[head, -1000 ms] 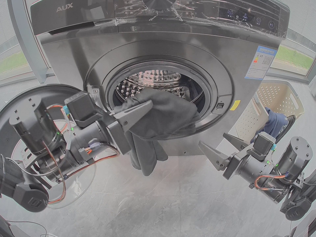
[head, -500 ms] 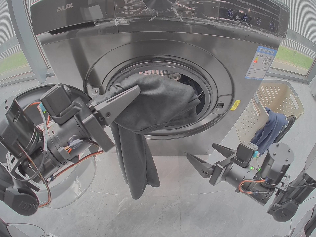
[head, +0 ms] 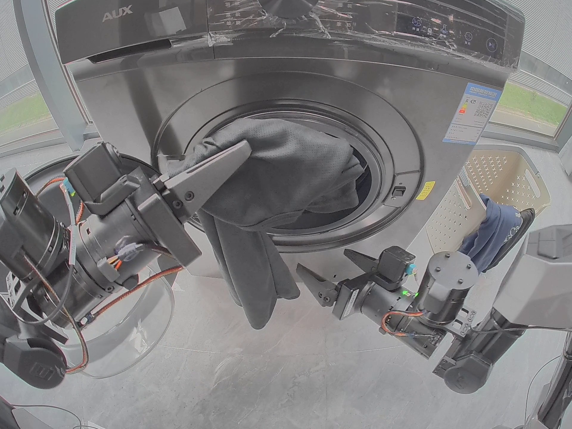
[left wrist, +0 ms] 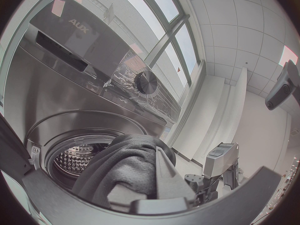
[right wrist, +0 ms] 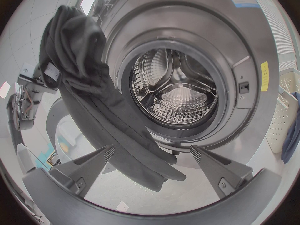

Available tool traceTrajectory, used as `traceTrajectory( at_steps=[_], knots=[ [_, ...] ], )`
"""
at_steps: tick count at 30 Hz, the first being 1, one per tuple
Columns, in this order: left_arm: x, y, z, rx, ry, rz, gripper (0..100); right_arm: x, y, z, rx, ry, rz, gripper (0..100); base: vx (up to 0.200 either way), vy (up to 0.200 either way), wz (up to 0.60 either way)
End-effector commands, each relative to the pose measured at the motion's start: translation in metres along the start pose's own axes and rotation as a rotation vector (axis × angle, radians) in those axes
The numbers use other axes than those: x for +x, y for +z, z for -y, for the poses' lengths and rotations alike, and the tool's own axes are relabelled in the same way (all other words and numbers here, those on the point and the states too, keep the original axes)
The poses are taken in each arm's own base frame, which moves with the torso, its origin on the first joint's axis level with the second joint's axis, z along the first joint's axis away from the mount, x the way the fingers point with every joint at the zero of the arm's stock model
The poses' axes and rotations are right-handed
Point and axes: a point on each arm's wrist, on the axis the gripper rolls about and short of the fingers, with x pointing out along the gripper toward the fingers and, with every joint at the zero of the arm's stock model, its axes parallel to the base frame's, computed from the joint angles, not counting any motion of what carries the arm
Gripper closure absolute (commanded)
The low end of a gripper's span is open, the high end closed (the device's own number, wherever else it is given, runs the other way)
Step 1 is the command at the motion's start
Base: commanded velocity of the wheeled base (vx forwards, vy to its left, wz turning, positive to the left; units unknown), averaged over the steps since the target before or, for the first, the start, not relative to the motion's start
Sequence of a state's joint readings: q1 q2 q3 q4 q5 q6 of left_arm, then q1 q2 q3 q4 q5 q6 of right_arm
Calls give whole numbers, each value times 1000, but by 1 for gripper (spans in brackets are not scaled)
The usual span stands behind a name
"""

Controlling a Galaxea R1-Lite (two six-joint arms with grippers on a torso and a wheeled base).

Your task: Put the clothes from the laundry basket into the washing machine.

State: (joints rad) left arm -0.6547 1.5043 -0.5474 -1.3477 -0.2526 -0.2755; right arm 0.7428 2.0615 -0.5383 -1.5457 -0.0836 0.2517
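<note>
Garment [head: 286, 174] clamped in left pincer [head: 235, 153], held before washer [head: 417, 120] mouth, tail hanging below the rim. Right pincer [head: 322, 259] spread apart, low before washer. Blue cloth [head: 497, 224] over basket [head: 506, 174] edge at right.

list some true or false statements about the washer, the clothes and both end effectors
1. The left end effector holds a dark grey garment up by the washing machine opening. True.
2. The right end effector grips a blue garment. False: it is open and empty, and the blue garment hangs over the rim of the laundry basket.
3. The machine's door is shut. False: the door is swung open toward the robot's left.
4. Part of the dark grey garment hangs down below the opening. True.
5. The drum is packed with clothes. False: the drum shows bare metal.
</note>
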Motion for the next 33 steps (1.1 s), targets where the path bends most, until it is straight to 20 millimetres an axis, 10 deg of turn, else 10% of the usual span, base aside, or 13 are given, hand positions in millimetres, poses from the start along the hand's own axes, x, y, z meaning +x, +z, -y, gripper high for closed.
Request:
traceTrajectory(
  at_steps=[1, 14, 33],
  knots=[
    [-2, 2, 2, -2, -7, 6, 100, 20, -28, 7, -8, -16, -51, 0, 0, 0, 0],
    [1, 2, 1, -2, -8, 8, 100, 52, -75, 12, -41, -14, -106, 0, 0, 0, 0],
    [3, 9, -4, -1, 17, 36, 100, 34, -92, -52, -45, 149, -164, 0, 0, 0, 0]
  ],
)
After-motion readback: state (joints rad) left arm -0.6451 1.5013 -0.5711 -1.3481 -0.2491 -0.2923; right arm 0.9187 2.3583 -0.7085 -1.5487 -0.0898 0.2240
